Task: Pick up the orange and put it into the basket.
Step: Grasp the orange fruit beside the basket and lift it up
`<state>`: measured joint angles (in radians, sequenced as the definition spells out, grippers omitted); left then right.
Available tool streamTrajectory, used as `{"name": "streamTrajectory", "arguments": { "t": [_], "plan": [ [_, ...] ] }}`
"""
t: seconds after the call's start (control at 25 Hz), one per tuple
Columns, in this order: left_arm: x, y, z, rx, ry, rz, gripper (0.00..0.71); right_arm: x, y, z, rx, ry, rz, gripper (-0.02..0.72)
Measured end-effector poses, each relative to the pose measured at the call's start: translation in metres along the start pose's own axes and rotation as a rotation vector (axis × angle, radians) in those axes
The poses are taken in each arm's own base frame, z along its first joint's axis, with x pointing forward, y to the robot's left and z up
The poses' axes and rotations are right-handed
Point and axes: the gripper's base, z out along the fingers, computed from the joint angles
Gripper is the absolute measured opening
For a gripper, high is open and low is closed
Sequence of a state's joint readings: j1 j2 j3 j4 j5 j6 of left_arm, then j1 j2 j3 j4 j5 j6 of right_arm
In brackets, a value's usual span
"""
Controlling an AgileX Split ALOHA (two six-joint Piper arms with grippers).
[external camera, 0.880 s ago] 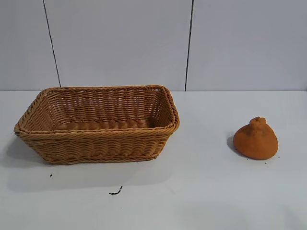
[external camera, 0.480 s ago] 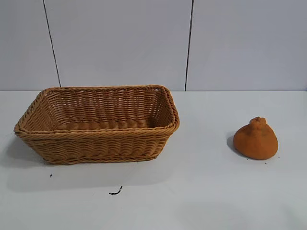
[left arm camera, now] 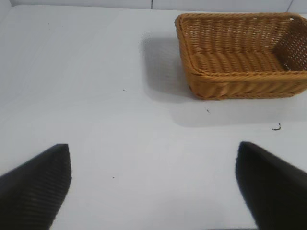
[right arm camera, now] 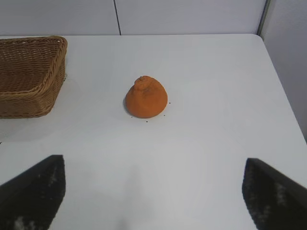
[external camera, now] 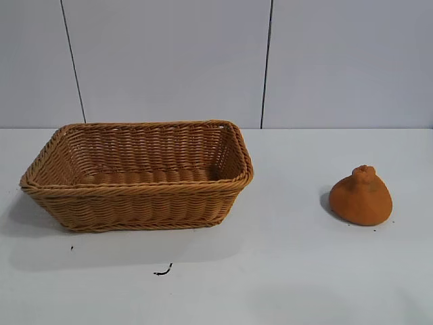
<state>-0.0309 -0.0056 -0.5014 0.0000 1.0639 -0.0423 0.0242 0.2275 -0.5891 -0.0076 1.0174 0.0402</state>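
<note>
The orange (external camera: 361, 197), dull orange with a knobby neck on top, sits upright on the white table at the right. It also shows in the right wrist view (right arm camera: 146, 97), ahead of my right gripper (right arm camera: 154, 164), which is open, empty and well apart from it. The tan wicker basket (external camera: 223, 190) stands empty at the left. It also shows in the left wrist view (left arm camera: 201, 81) and at the edge of the right wrist view (right arm camera: 43, 93). My left gripper (left arm camera: 154, 153) is open and empty over bare table, away from the basket. Neither arm shows in the exterior view.
A small dark scrap (external camera: 162, 271) lies on the table in front of the basket, also seen in the left wrist view (left arm camera: 276, 127). The table's edge (right arm camera: 280, 86) runs past the orange on its outer side. A panelled wall stands behind.
</note>
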Motion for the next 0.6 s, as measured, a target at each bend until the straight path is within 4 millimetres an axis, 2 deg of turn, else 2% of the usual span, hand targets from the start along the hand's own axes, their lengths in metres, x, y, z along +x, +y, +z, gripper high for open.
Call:
{"name": "streamTrajectory", "arguments": {
  "t": [0.24,0.36,0.4,0.44,0.48,0.52,0.56,0.6],
  "plan": [
    [0.000,0.000,0.000,0.000,0.000,0.000,0.666,-0.061,0.003,0.041,-0.002,0.208,0.017,0.694],
    [0.000,0.000,0.000,0.000,0.000,0.000,0.666,-0.094,0.007,0.071,-0.012,0.297,0.049,0.694],
    [0.000,0.000,0.000,0.000,0.000,0.000,0.666,-0.094,0.007,0.071,-0.012,0.297,0.049,0.694],
    [0.000,0.000,0.000,0.000,0.000,0.000,0.666,-0.103,0.007,0.081,-0.016,0.319,0.054,0.694],
    [0.000,0.000,0.000,0.000,0.000,0.000,0.666,-0.121,0.009,0.107,-0.018,0.374,0.064,0.694],
    [0.000,0.000,0.000,0.000,0.000,0.000,0.666,-0.121,0.009,0.107,-0.018,0.374,0.064,0.694],
    [0.000,0.000,0.000,0.000,0.000,0.000,0.666,-0.127,0.009,0.120,-0.016,0.402,0.064,0.694],
    [0.000,0.000,0.000,0.000,0.000,0.000,0.666,-0.138,0.010,0.152,-0.012,0.467,0.065,0.694]
  ]
}}
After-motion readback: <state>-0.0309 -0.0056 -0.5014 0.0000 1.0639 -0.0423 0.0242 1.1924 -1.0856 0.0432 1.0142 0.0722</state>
